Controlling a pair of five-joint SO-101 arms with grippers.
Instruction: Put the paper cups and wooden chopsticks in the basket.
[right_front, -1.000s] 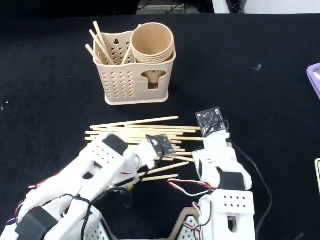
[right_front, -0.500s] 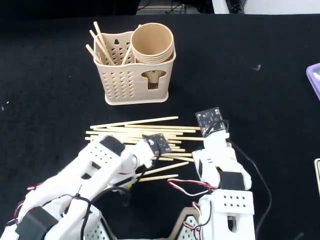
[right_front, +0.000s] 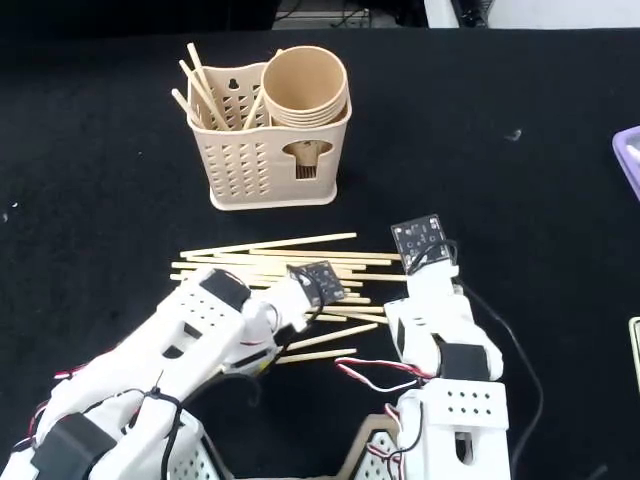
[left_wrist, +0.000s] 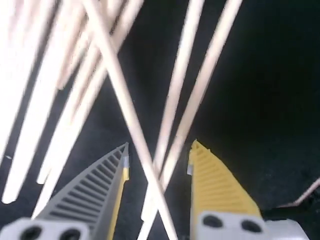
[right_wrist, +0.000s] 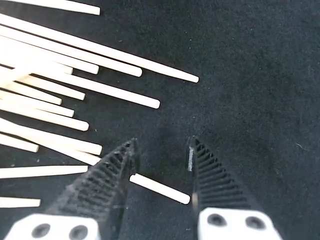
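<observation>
Basket (right_front: 268, 170): far, left of centre, upright. Cups (right_front: 305, 85) are stacked in its right compartment, chopsticks (right_front: 200, 85) in the left. Loose sticks (right_front: 270, 262): a pile on the table (right_front: 520, 200), nearer than the basket. Left gripper (left_wrist: 160, 145): spread, low over the pile. Right gripper (right_wrist: 163, 141): spread at the pile's right end, with one stick end (right_wrist: 160, 188) between its jaws.

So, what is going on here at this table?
Two robot arms are at a pile of wooden chopsticks on the black table. The left end effector is open, low over the pile, with a few sticks between its fingers. The right end effector is open at the pile's end. The basket behind holds stacked paper cups and a few upright chopsticks.
</observation>
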